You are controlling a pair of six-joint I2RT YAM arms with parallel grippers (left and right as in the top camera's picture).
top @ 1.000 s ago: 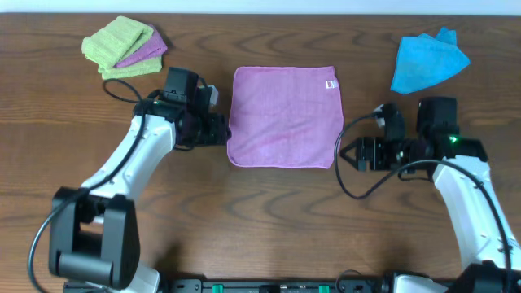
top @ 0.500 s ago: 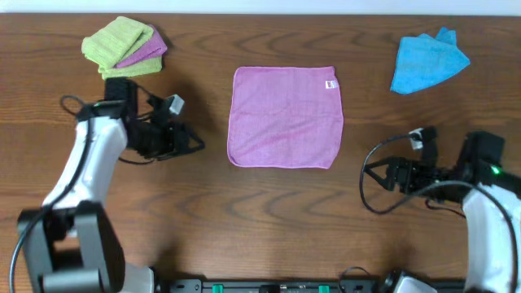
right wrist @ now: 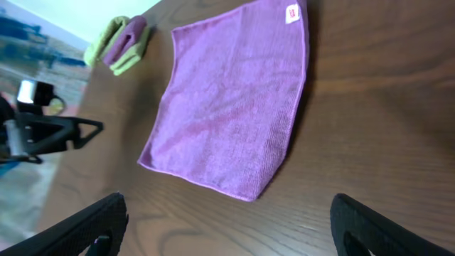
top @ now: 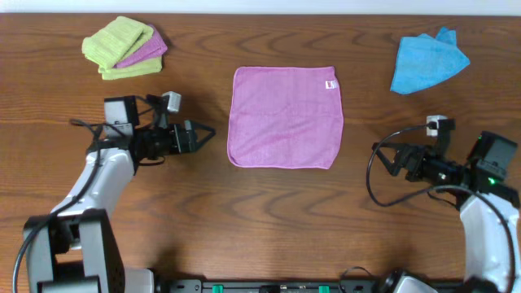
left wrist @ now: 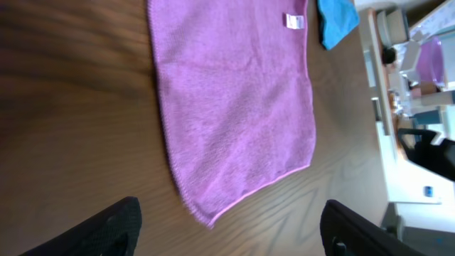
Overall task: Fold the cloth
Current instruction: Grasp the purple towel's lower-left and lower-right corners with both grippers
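Note:
The purple cloth [top: 284, 116] lies flat and spread open in the middle of the table, its small white tag [top: 330, 84] at the far right corner. It also shows in the left wrist view [left wrist: 227, 107] and the right wrist view [right wrist: 227, 114]. My left gripper [top: 206, 135] is open and empty, a little left of the cloth's near left corner. My right gripper [top: 386, 159] is open and empty, to the right of the cloth's near right corner. Neither gripper touches the cloth.
A stack of lime-green and purple folded cloths [top: 124, 47] lies at the far left. A bright blue crumpled cloth [top: 428, 60] lies at the far right. Bare wooden table [top: 269, 212] runs along the front.
Both arms had drawn back from the cloth's sides. Now the left gripper has moved right again toward the cloth, and the right gripper has shifted slightly right and up. The cloth has not moved.

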